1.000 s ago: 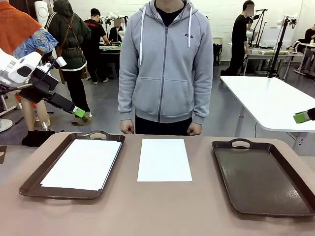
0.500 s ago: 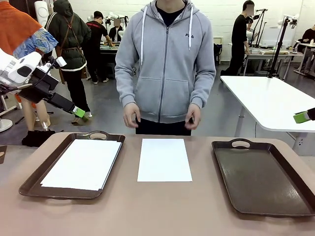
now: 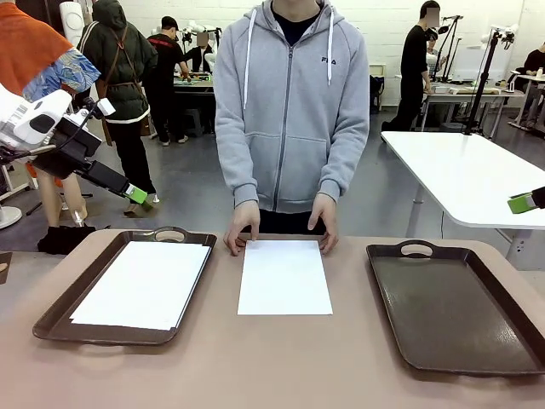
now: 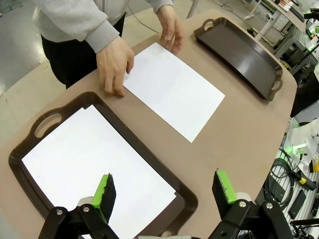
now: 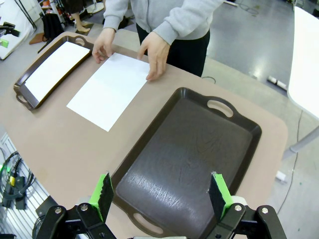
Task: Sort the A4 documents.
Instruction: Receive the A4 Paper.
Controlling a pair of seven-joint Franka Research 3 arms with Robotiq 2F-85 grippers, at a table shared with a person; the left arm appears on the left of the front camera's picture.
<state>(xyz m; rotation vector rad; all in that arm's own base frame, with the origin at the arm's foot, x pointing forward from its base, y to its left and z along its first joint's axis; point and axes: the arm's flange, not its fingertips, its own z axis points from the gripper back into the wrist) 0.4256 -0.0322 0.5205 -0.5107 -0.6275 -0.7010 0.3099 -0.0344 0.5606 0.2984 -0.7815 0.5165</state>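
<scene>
Person's hands (image 3: 243,228) have come down onto the far edge of the loose A4 sheet (image 3: 284,277), mid-surface between both trays. Another sheet (image 3: 140,284) sits in the left tray (image 3: 51,319); right tray (image 3: 451,311) is bare. Left gripper (image 4: 164,191) and right gripper (image 5: 160,191) hover released. You'd hit those hands reaching in.

This is a robotics lab in a big open hall. Past the tabletop's (image 3: 255,358) far edge, other people (image 3: 128,85) work at more tables (image 3: 464,175) on a grey floor, amid camera stands (image 3: 485,77) and white walls.
</scene>
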